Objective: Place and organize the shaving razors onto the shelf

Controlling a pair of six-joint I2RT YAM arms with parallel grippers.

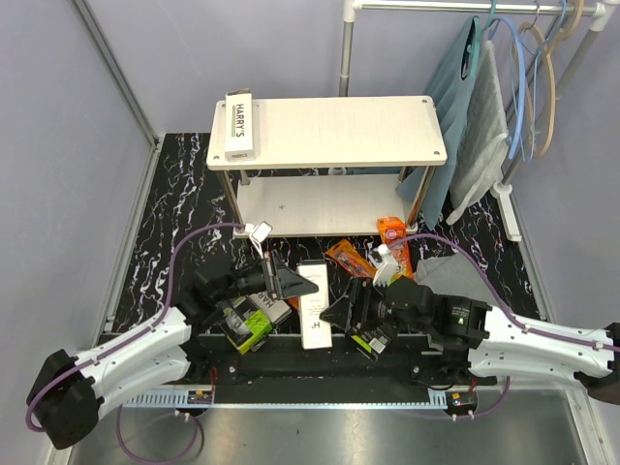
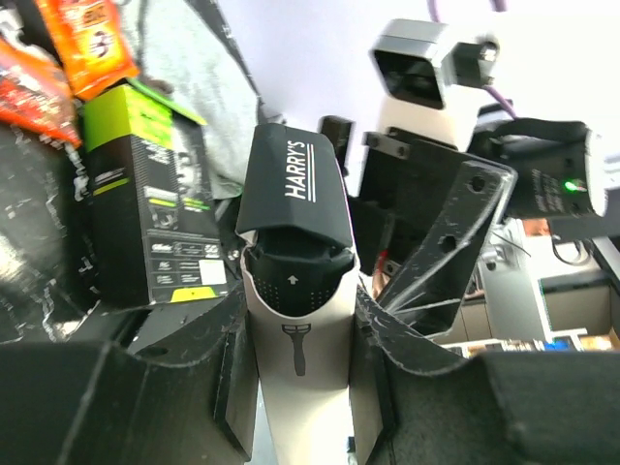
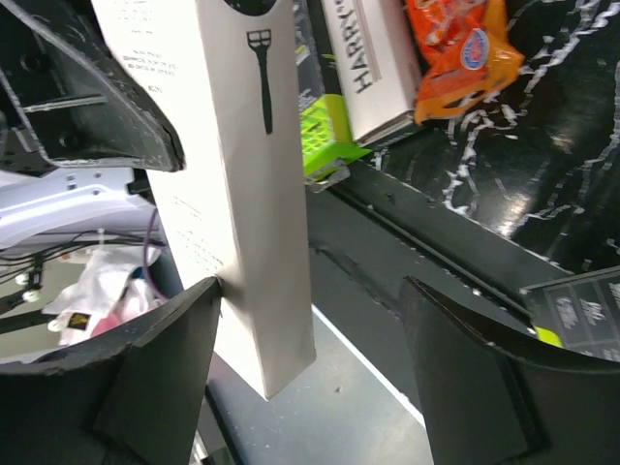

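Observation:
My left gripper [image 1: 295, 283] [image 2: 300, 310] is shut on a long white HARRY'S razor box [image 1: 312, 308] [image 2: 298, 358], holding it well above the black marbled floor in front of the shelf [image 1: 368, 131]. Its lower end sits between my right gripper's [image 1: 341, 312] [image 3: 310, 291] open fingers. There the box [image 3: 223, 174] touches the left finger [image 3: 165, 358] and stands clear of the other. Another HARRY'S box [image 1: 239, 124] lies on the shelf's top board at the left. Loose orange packs [image 1: 349, 258] [image 3: 460, 48] and black-and-lime packs [image 1: 250, 327] [image 2: 155, 223] lie around the grippers.
A clothes rail with hangers and hanging grey cloths [image 1: 484, 116] stands right of the shelf. A grey cloth [image 1: 441, 267] lies on the floor behind the right arm. One more HARRY'S box [image 3: 373, 58] rests flat near the lime pack. The shelf's lower board [image 1: 320, 203] holds nothing.

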